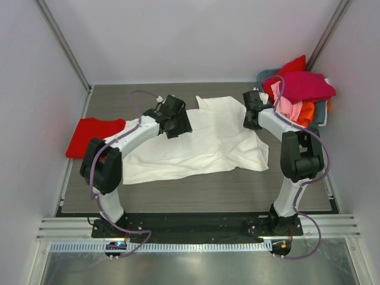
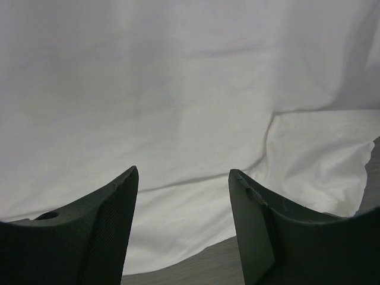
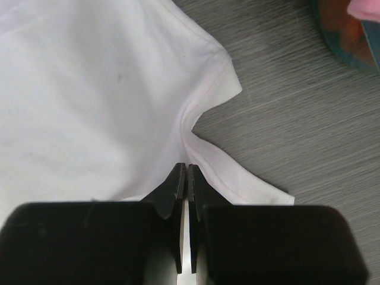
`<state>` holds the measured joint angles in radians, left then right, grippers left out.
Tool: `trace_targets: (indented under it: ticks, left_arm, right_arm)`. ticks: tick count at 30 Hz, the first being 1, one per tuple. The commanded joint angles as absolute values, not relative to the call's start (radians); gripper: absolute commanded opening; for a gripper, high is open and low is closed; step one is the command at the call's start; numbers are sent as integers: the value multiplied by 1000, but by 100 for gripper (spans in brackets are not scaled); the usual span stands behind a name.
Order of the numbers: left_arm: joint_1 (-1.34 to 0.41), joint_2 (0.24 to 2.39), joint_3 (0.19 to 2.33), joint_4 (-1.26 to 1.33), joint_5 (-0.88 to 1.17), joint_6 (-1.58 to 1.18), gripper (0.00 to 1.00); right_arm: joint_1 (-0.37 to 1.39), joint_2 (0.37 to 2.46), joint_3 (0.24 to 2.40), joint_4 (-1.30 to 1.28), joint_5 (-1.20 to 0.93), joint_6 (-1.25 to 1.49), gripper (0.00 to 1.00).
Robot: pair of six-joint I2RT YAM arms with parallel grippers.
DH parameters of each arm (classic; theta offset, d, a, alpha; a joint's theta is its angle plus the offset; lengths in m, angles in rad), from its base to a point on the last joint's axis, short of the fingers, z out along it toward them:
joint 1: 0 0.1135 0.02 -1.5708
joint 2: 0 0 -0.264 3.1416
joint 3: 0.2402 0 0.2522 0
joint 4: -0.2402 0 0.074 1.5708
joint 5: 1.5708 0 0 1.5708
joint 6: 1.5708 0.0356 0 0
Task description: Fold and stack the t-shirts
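The white shirt lies spread flat on the table between the arms. Its long axis runs left to right, and one corner points toward the far wall. The left gripper hangs wide open over the cloth, holding nothing. The right gripper is pinched closed on the shirt's right edge. A folded red shirt lies at the left.

left gripper: fingers apart | right gripper: fingers pressed together | both arms extended forward

We are in a robot lab: plain white walls box in a grey table with metal rails.
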<state>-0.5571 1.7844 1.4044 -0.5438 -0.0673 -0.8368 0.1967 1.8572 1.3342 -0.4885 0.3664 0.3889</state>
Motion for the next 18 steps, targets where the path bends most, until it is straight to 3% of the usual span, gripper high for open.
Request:
trace_targets:
  ticks: [1,6,7,8,10,18]
  left_arm:
    - [-612,1874,1500,-454,-3,-841,64]
    - [-660,2031,1639,-374,66,-861,63]
    - [-669,2077,1655,-362,69,-864,63]
    - [-672,2097,1667,-351,81,-867,63]
    - [-680,2152,1704,-313,95,-870,63]
    - [-683,2310,1833,-250,60,-801,63]
  right_arm:
    - [198,1865,1361,-503,411,374,8]
    - [192,1885,1341,-502,400,379,22]
    - [189,1887,1338,-503,394,385,27]
    - [186,1888,1335,-502,385,388,40]
    - [173,1888,1330,-497,376,399,52]
    - [101,1908,1305,-401,240,445,57]
